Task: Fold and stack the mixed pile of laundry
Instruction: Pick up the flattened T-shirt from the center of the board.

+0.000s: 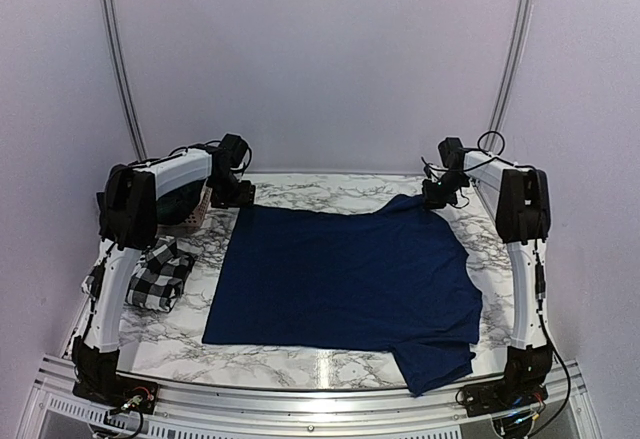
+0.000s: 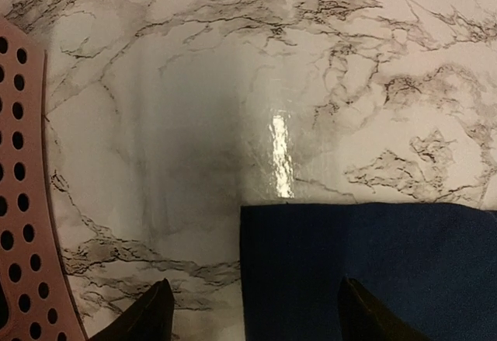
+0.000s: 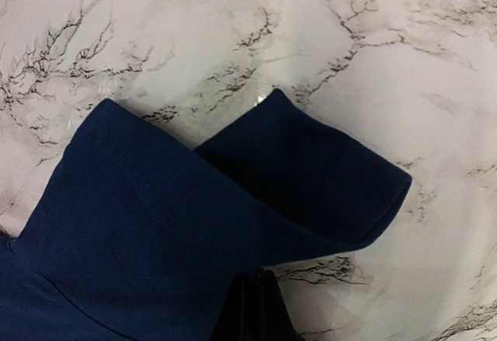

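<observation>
The left gripper (image 2: pixel 260 314) stands with its two fingers spread wide, at the bottom edge of its wrist view. The far left corner of the plain navy blue T-shirt (image 1: pixel 340 279) lies between them, and neither finger clearly touches the cloth. The right gripper (image 3: pixel 252 310) has its fingers pressed together, pinching a lifted fold of that same shirt near its far right corner. One navy T-shirt lies spread flat across the middle of the marble-patterned table (image 1: pixel 300 369). One black-and-white large-check shirt (image 1: pixel 160 274) sits folded at the left of the overhead view, just beside it. One pink perforated basket (image 2: pixel 23 201) at the upper left holds one dark garment (image 1: pixel 178 202), mostly hidden by the left arm.
</observation>
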`<action>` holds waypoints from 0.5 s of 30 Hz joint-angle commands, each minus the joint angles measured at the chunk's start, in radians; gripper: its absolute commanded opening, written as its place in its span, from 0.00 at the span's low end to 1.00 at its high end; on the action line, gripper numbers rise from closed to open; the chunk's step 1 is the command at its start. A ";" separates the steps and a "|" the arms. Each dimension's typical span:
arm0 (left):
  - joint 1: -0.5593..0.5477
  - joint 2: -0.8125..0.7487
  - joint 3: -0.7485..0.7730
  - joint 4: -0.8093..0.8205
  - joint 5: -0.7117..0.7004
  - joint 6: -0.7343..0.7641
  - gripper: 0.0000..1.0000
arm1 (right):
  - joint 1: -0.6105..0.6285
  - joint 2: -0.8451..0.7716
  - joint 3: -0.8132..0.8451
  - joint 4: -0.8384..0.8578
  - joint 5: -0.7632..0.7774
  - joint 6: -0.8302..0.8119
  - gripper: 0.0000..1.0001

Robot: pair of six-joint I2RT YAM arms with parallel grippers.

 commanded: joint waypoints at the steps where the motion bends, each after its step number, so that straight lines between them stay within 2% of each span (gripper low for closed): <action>1: 0.010 0.048 0.058 -0.036 -0.023 -0.004 0.76 | 0.004 0.008 0.013 -0.004 -0.060 0.018 0.00; 7: 0.026 0.125 0.162 -0.033 0.024 -0.042 0.75 | 0.004 0.024 0.007 -0.007 -0.070 0.018 0.00; 10: 0.030 0.154 0.200 -0.024 0.047 -0.046 0.71 | 0.004 0.030 0.006 -0.011 -0.067 0.015 0.00; 15: 0.031 0.172 0.206 -0.015 0.084 -0.046 0.55 | -0.001 0.036 0.013 -0.011 -0.069 0.019 0.00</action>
